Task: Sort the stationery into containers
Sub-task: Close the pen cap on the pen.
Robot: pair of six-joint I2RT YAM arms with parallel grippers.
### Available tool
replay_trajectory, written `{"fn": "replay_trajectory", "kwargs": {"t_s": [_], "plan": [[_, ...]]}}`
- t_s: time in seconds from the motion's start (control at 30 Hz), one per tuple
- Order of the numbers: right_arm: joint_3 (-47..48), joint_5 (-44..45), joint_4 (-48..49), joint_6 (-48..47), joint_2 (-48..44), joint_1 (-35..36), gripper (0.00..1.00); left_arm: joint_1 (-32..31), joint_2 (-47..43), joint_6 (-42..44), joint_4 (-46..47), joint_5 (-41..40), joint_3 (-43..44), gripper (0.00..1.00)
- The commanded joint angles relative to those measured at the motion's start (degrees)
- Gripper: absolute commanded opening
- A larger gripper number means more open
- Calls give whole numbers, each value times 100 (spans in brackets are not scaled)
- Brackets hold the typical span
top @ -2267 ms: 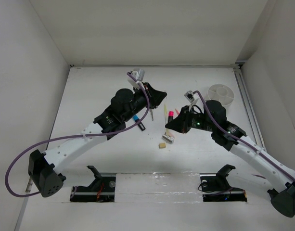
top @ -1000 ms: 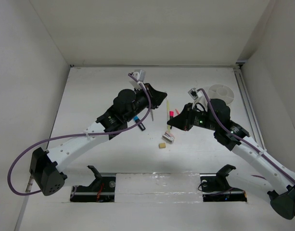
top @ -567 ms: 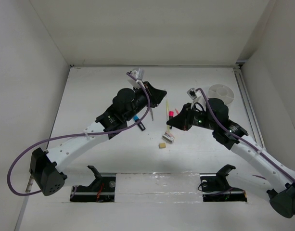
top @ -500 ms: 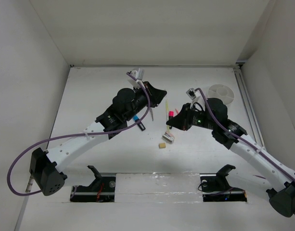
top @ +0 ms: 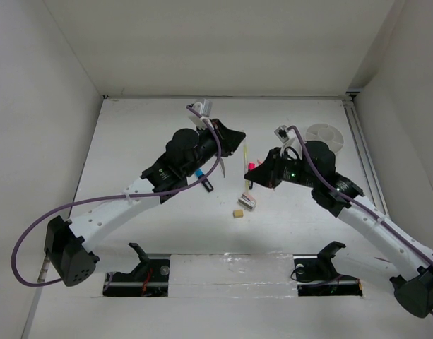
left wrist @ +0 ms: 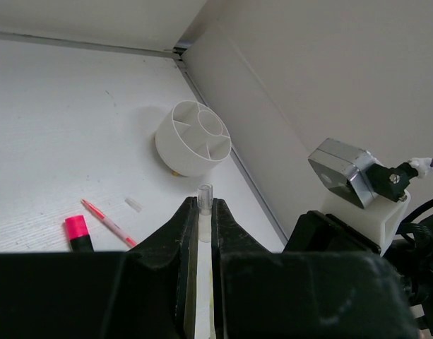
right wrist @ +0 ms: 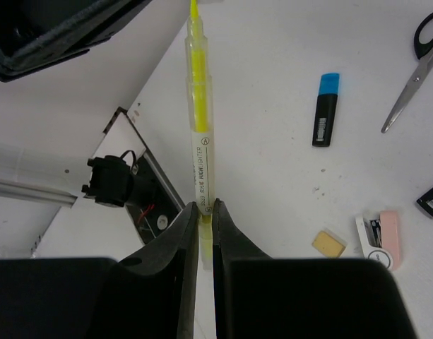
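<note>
My right gripper (right wrist: 206, 206) is shut on the end of a pale yellow highlighter pen (right wrist: 200, 134) and holds it above the table (top: 245, 161), pointing toward my left gripper (top: 237, 136). My left gripper (left wrist: 203, 205) is shut on a pale stick with a clear capped end (left wrist: 205, 192). The white divided cup (top: 323, 134) stands at the back right (left wrist: 193, 138). On the table lie the scissors (right wrist: 414, 63), blue highlighter (right wrist: 325, 109), tan eraser (right wrist: 328, 242), grey-pink block (right wrist: 382, 236), pink highlighter (left wrist: 76, 232) and pink pencil (left wrist: 107, 222).
A small clear cap (left wrist: 133, 204) lies near the pink pencil. A metal rail (top: 361, 155) runs along the table's right side beside the cup. Two black mounts (top: 142, 272) (top: 322, 268) sit at the near edge. White walls close in the table.
My right gripper still holds the pale yellow pen above the table and has moved it only slightly. The left arm has barely moved.
</note>
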Motion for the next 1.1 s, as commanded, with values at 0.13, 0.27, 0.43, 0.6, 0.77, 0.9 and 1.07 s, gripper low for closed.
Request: {"fn": "replay_trajectory", "kwargs": {"t_s": [0.13,0.27,0.43,0.6,0.77,0.9,1.07], "plan": [[348,-11,130,-163,9,-143,0,22,21,-15,264,134,262,0],[401,-11,130,-163,113,-143,0,22,21,-15,264,187,262,0],[453,-81,130,-163,167,-143,0,22,21,-15,264,310,262,0],[376,-152,130,-216,115,-143,0,22,-31,-120,203,-181,262,0],[208,-152,182,-163,114,-143,0,22,-93,-173,203,-543,315,0],[155,-204,182,-163,114,-143,0,22,-93,-173,203,-543,315,0],[155,-204,182,-163,114,-143,0,22,-93,-173,255,-490,368,0]]}}
